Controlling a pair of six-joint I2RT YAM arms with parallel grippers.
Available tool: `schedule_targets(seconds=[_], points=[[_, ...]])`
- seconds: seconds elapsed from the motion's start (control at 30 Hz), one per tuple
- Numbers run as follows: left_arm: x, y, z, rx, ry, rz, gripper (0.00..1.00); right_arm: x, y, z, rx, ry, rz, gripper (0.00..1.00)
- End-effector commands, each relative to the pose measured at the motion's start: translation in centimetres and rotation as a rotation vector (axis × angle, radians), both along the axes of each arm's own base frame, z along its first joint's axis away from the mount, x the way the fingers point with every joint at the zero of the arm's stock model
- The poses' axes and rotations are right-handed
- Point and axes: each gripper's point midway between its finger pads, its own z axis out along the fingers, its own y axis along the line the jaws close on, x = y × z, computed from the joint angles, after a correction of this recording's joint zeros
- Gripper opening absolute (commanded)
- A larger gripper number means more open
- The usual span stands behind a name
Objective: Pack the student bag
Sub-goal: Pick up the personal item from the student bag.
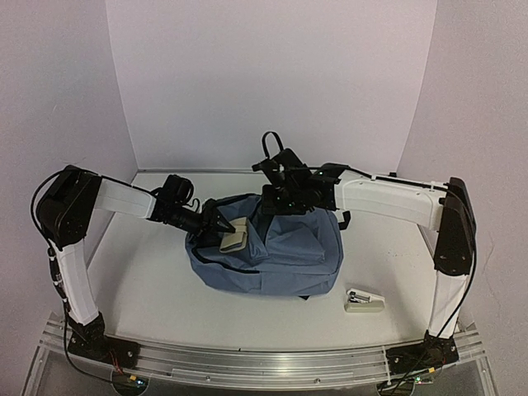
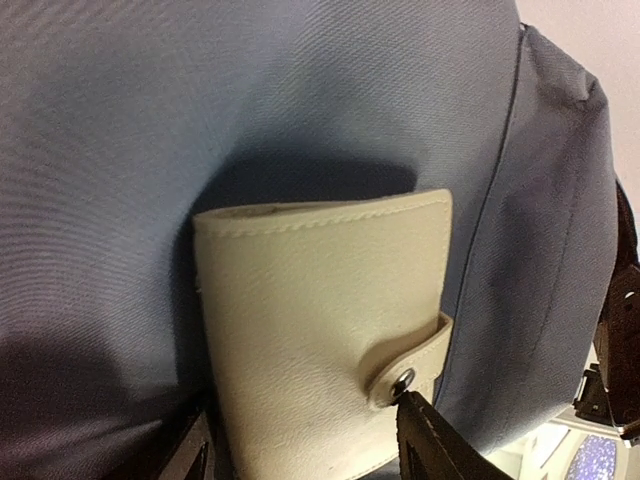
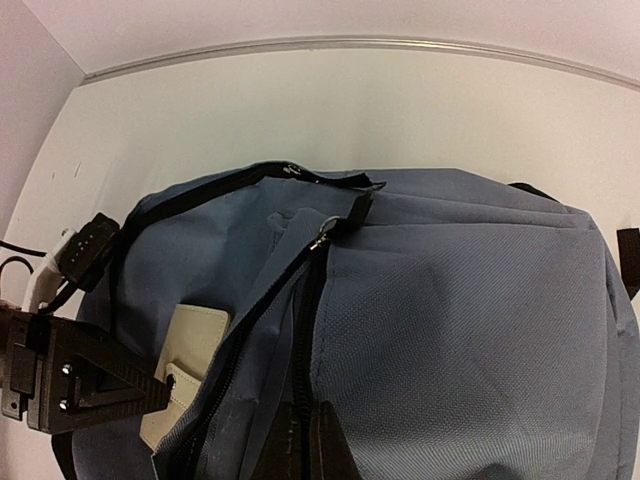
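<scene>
The student bag (image 1: 285, 247), slate-blue with black zips, lies in the middle of the table with its main opening to the left. My left gripper (image 1: 221, 224) is closing on a cream wallet (image 1: 235, 237) with a snap strap at the bag's opening. In the left wrist view the wallet (image 2: 320, 320) sits between my fingers (image 2: 432, 440), against the blue fabric (image 2: 150, 120). My right gripper (image 1: 276, 205) is shut on the bag's zip edge (image 3: 310, 300) and holds it up. The right wrist view shows the wallet (image 3: 190, 350) partly inside the opening.
A small white stapler (image 1: 364, 301) lies on the table to the right front of the bag. White walls close in the back and both sides. A black cable loop sticks up above my right gripper.
</scene>
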Motion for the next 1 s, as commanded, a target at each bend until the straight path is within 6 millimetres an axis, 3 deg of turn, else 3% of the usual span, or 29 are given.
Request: schedule_targets(seconds=[0.0, 0.17, 0.57, 0.77, 0.97], points=[[1.0, -2.2, 4.3, -0.118, -0.126, -0.013, 0.58, 0.3, 0.4, 5.5, 0.102, -0.092, 0.002, 0.0], [1.1, -2.4, 5.0, -0.136, -0.137, -0.003, 0.46, 0.3, 0.4, 5.6, 0.104, -0.092, 0.004, 0.0], [0.5, -1.5, 7.4, -0.17, -0.19, 0.058, 0.02, 0.0, -0.2, 5.9, 0.103, -0.097, -0.004, 0.0], [0.1, -0.6, 9.9, -0.175, -0.238, 0.099, 0.0, 0.0, -0.5, 6.2, 0.107, -0.104, -0.013, 0.0], [-1.0, 2.1, 14.1, -0.125, -0.321, 0.219, 0.0, -0.1, -0.6, 6.7, 0.113, -0.112, -0.014, 0.0]])
